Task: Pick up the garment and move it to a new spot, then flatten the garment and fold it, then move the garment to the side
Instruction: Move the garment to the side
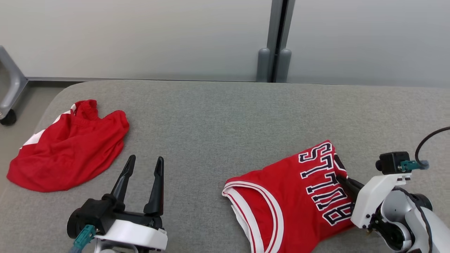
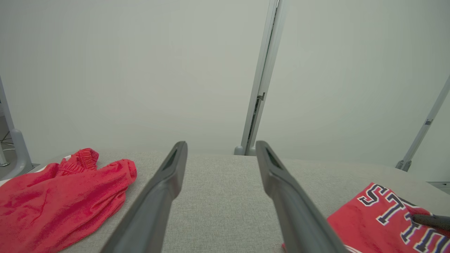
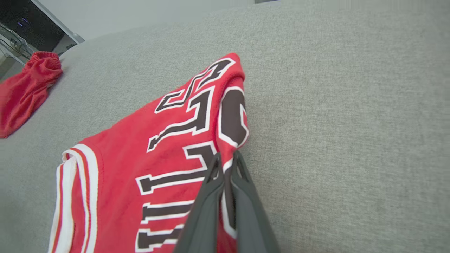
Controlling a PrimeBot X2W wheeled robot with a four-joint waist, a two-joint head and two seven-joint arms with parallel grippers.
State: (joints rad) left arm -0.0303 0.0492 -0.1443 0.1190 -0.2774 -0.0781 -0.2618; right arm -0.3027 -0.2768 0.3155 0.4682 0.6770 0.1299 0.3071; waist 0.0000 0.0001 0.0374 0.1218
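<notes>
Right end effector [image 3: 226,159] is pinched fully shut on the jersey [image 3: 140,151], at its folded right edge beside the lettering. The right wrist view shows fabric between the tips. Left end effector [image 1: 145,160] is wide open and holds nothing, hovering over the bare worktop [image 1: 225,116] between the two red pieces. The jersey lies folded over at my front right, white-trimmed armhole facing left, its near part cut off by the bottom of the head view. A second red garment [image 1: 66,151] is bunched at far left, well apart.

Risks as I judge them:
- The pinch sits right at the edge and may hold only one layer. A lift could slip, or peel the top layer and leave the rest behind.
- A single-point lift lets the jersey hang and twist, so it lands harder to flatten.
- I can't tell whether the near part hangs off the worktop's front. If it does, its weight could pull the fabric free.
- Dragging low over the coarse weave could bunch it.
- Carrying too far left could drop it on the other garment.
</notes>
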